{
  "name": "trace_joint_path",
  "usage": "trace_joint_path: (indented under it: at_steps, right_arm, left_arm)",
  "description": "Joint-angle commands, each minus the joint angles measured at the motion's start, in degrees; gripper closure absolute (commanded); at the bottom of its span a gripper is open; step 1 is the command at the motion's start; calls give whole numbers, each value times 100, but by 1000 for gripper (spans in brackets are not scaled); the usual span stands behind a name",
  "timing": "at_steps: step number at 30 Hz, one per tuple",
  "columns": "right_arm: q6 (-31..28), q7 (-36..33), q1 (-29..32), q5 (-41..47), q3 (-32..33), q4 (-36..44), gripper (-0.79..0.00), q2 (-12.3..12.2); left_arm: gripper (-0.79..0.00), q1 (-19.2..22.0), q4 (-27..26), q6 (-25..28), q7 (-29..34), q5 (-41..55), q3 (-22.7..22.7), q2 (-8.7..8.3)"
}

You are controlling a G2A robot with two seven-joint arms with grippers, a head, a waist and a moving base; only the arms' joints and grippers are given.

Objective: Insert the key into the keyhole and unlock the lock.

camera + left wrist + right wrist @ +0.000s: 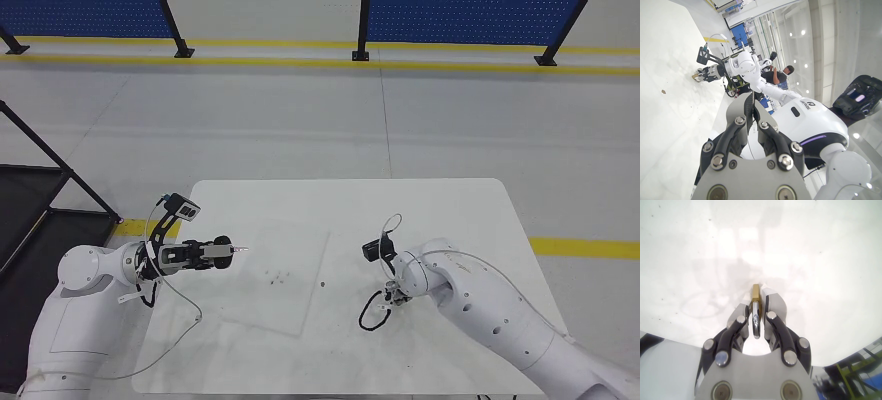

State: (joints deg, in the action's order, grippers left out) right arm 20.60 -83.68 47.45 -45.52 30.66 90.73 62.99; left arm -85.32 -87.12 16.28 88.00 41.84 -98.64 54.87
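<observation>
My left gripper [228,251] hovers over the left part of the white table [450,210], shut on a thin metal key [240,248] whose tip points toward the other arm. In the left wrist view the key [753,95] stands edge-on between the black pads of that gripper [753,103]. My right gripper [755,298] is low over the table right of centre, shut on a brass padlock [755,292]. Its chrome shackle [756,321] points back toward the wrist. From the left wrist the right gripper [700,76] and the padlock [694,76] show farther off, well apart from the key.
A pale translucent mat [285,285] lies on the table between the two arms. A black cable loop [371,316] hangs beside the right wrist. A small brown speck [663,91] sits on the tabletop. A black frame [40,190] stands off the table's left side.
</observation>
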Motion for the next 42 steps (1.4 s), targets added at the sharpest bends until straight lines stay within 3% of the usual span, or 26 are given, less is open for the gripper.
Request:
trace_joint_path:
  at_steps: [1, 5, 15, 25, 42]
  right_arm:
    - [-26, -26, 31, 181, 123, 119, 0, -10]
    - [-212, 0, 140, 751, 586, 375, 0, -88]
    - [-1598, 560, 895, 3771, 2287, 576, 0, -337]
    - [-2470, 882, 1129, 6278, 2695, 139, 0, -272]
    - [-2457, 903, 1175, 6589, 2663, 186, 0, -255]
  left_arm:
    - [0, 0, 0, 0, 0, 0, 0, 0]
    - [0, 0, 0, 0, 0, 0, 0, 0]
    - [0, 0, 0, 0, 0, 0, 0, 0]
    - [0, 0, 0, 0, 0, 0, 0, 0]
    - [0, 0, 0, 0, 0, 0, 0, 0]
